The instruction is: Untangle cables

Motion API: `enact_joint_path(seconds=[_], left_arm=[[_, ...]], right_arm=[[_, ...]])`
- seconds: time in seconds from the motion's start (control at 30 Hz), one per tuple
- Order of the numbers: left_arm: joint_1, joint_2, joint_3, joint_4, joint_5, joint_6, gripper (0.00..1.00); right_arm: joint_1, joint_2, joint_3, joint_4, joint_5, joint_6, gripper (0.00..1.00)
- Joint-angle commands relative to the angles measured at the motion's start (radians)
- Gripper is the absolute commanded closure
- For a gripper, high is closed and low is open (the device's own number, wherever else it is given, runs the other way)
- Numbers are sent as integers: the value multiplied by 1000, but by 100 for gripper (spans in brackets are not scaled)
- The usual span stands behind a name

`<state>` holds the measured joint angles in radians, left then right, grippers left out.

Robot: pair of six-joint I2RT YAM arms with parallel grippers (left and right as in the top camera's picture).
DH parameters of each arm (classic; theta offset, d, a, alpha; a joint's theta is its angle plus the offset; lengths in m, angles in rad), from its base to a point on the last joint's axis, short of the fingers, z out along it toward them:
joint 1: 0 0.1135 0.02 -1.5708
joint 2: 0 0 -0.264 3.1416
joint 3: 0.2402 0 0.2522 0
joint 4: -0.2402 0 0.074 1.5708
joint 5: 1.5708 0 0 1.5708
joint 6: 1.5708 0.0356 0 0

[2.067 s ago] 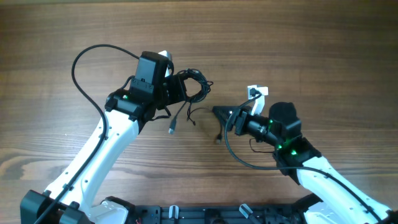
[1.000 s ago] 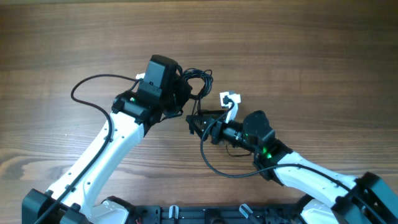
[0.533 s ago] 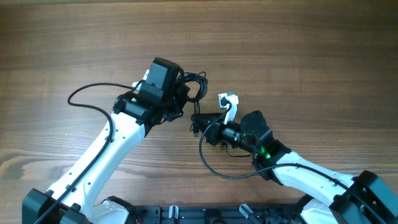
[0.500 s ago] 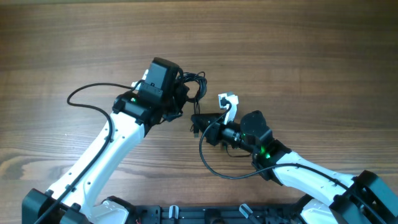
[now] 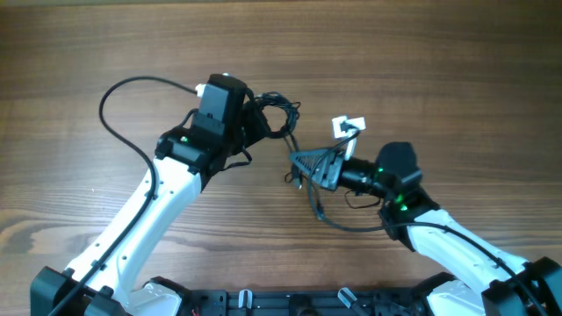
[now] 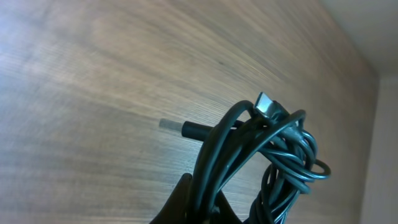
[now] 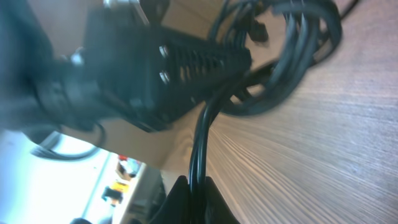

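Observation:
The cables [image 5: 281, 116] form a black tangled clump held well above the wooden table [image 5: 421, 61]. My left gripper [image 5: 260, 125] is shut on the clump's left side. In the left wrist view several loops [image 6: 277, 155] rise from the left gripper [image 6: 202, 208], with a silver plug [image 6: 267, 104] on top and another plug end [image 6: 186, 129] sticking out left. My right gripper [image 5: 297, 163] is shut on one strand [image 5: 291, 140] that leads up to the clump. In the right wrist view that strand [image 7: 202, 137] runs from the right gripper [image 7: 196, 190] to the tangle [image 7: 286, 43] beside the left gripper's body [image 7: 168, 62].
The left arm's own thick wire [image 5: 114, 92] loops out over the table at the left. The right arm's wire [image 5: 338, 224] hangs in a loop below its wrist. A black rail [image 5: 290, 303] runs along the table's front edge.
My right gripper has shut on a strand below the clump and moved right with it, away from the left gripper. The left gripper kept hold of the clump and shifted slightly.

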<state>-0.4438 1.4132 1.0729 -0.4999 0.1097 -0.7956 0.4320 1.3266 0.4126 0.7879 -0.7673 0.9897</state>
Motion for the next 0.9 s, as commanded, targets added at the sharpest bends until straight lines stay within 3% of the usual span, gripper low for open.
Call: enact_joint_path(seconds=[0.0,0.2,0.33,0.47,0.63,0.87], left_arm=[[-67,-17,11,34,13,203,96],[-138,-27,11,58,21,278,96],[-142,-83,11,2,55,393,96],[-143,-128,11,11,191,537,96],[-149,-118,11,9,304,557,96],[-220,-79,10,22,309,579,96]], right_arm=[[-35,-22,2,59,-36,140,95],[-42,-21,2,-16,110,140,95],[-80,-21,2,-14,147,188,95],[-89,-21,2,-19,146,201,95],[-80,-21,2,-23,162,226,95],[-71,-21,3,11,211,304,95]])
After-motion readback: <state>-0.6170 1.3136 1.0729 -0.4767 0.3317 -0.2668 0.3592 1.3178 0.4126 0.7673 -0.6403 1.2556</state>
